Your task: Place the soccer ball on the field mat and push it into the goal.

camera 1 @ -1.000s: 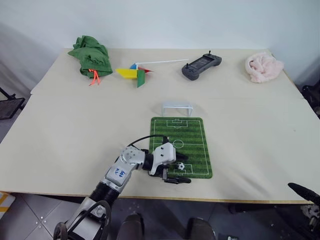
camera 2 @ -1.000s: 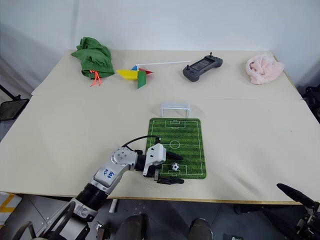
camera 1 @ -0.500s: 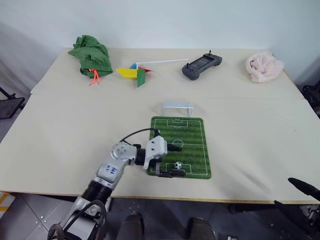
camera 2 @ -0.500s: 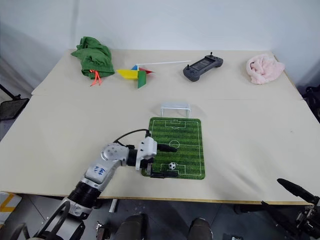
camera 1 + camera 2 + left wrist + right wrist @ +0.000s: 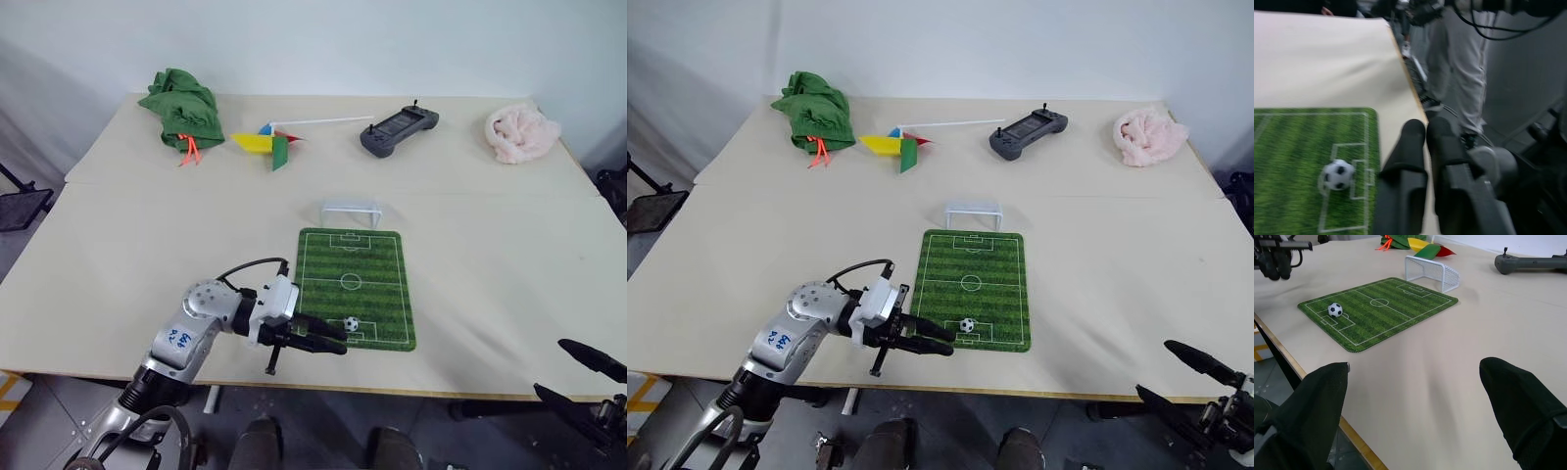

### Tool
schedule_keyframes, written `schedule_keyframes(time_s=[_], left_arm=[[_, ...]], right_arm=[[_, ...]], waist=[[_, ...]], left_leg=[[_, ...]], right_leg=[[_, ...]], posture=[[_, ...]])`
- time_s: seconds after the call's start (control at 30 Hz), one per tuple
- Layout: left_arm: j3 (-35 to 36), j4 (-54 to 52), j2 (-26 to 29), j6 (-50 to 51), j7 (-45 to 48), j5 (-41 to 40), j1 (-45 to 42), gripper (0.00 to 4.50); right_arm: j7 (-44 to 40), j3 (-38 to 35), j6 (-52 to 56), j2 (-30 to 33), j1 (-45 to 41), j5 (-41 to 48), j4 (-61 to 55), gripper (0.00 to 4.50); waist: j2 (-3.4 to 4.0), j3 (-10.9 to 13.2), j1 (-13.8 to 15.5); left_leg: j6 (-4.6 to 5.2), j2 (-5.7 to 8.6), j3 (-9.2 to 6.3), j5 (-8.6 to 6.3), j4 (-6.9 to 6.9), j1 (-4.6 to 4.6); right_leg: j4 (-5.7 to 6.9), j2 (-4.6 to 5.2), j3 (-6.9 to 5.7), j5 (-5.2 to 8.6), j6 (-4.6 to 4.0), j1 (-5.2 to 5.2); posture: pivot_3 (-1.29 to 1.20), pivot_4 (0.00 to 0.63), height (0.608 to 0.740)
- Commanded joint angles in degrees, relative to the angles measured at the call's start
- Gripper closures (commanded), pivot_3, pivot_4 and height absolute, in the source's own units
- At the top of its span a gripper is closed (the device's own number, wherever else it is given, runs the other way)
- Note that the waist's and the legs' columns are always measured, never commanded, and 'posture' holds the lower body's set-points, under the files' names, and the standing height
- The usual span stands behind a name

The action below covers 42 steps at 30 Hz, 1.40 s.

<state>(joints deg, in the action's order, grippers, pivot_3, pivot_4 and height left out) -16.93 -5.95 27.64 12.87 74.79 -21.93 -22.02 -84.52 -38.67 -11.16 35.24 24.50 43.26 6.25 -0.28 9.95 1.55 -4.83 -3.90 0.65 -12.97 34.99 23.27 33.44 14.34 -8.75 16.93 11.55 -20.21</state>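
The soccer ball lies free on the field mat, in the penalty box at the mat's near end. The goal stands just beyond the mat's far end, its mouth facing the mat. My left gripper is shut and empty, hovering at the mat's near-left corner. Its tips point right, just left of and nearer than the ball, without touching it. My right gripper hangs open over the table's front edge at the lower right, far from the mat.
Along the table's far side lie a bunched green cloth, a coloured pinwheel, a dark game controller and a pink cloth. The table's front edge runs just below the mat.
My left gripper has shut its fingers and drawn back to the left and up. The ball stays on the mat. The right arm has hardly moved.
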Motion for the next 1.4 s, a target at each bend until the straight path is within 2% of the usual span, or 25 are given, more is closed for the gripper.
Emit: schedule_keyframes(time_s=[0.03,0.27,0.37,0.57,0.8,0.9,1.17,1.4], left_arm=[[-1.93,2.61,-0.39,-2.69,-0.11,3.14,-0.5,4.47],[-4.39,11.81,-4.42,-8.2,-2.0,8.4,-2.94,4.47],[-3.95,16.24,-7.53,-9.28,-4.29,9.54,-5.75,4.47],[-4.31,24.31,-10.38,-12.26,-6.49,12.67,-8.96,4.47],[0.44,40.46,-14.14,-16.37,-17.63,16.74,-17.79,4.47],[2.81,43.74,-15.48,-17.19,-21.48,16.75,-20.4,4.47],[8.36,42.49,-14.98,-18.98,-22.98,14.91,-23.29,4.47],[12.44,37.62,-9.17,-14.68,-14.78,9.87,-24.34,4.47]], right_arm=[[-2.3,0.16,0.76,0.28,0.67,1.05,-0.83,0.0],[-1.27,0.59,0.61,-1.62,-0.4,1.09,-1.98,0.0],[-1.48,-0.48,0.62,-1.97,0.55,1.57,-2.31,0.0],[-0.68,-2.22,-0.67,-2.64,2.73,1.52,-2.8,0.0],[1.41,-2.89,-1.95,-3.87,3.84,1.5,-3.82,0.0],[1.79,-2.71,-2.65,-3.94,3.55,1.24,-3.31,0.0],[2.91,-2.46,-4.01,-3.34,1.05,0.62,-0.64,0.0],[0.74,-2.79,-3.82,0.5,-4.17,0.69,5.65,0.0]], waist=[[0.0,0.0,-0.01],[0.0,0.0,-0.07],[-0.02,0.01,-0.03],[-0.02,0.01,-0.03],[-0.04,0.02,-0.12],[-0.05,0.03,-0.28],[-0.08,0.05,-0.07],[-0.1,0.06,-0.38]], left_leg=[[0.0,0.0,0.0,0.0,0.0,0.0],[0.0,0.0,0.01,0.0,0.04,0.0],[0.0,0.0,0.01,0.0,0.03,0.01],[0.0,0.0,0.01,-0.01,0.01,0.01],[0.04,0.0,-0.01,-0.03,0.11,-0.03],[0.04,0.0,0.0,-0.04,0.05,-0.02],[0.04,0.0,0.02,-0.04,-0.04,0.04],[0.03,0.0,0.04,-0.04,-0.13,0.02]], right_leg=[[0.01,0.0,0.0,0.0,0.0,-0.01],[0.02,0.0,0.0,0.0,0.0,-0.01],[0.0,0.0,0.0,0.0,0.0,-0.01],[-0.03,0.0,-0.01,-0.01,0.01,-0.01],[-0.09,0.0,-0.03,-0.08,0.03,0.12],[-0.12,0.0,-0.03,-0.07,0.04,0.08],[-0.18,0.0,-0.03,-0.07,0.06,0.0],[-0.2,-0.02,-0.03,-0.07,0.06,-0.01]], posture=[[0.0,0.15,0.74],[0.0,0.15,0.74],[0.0,0.15,0.74],[0.0,0.15,0.74],[0.0,0.15,0.74],[0.0,0.15,0.74],[0.0,0.15,0.74],[0.0,0.15,0.74]])
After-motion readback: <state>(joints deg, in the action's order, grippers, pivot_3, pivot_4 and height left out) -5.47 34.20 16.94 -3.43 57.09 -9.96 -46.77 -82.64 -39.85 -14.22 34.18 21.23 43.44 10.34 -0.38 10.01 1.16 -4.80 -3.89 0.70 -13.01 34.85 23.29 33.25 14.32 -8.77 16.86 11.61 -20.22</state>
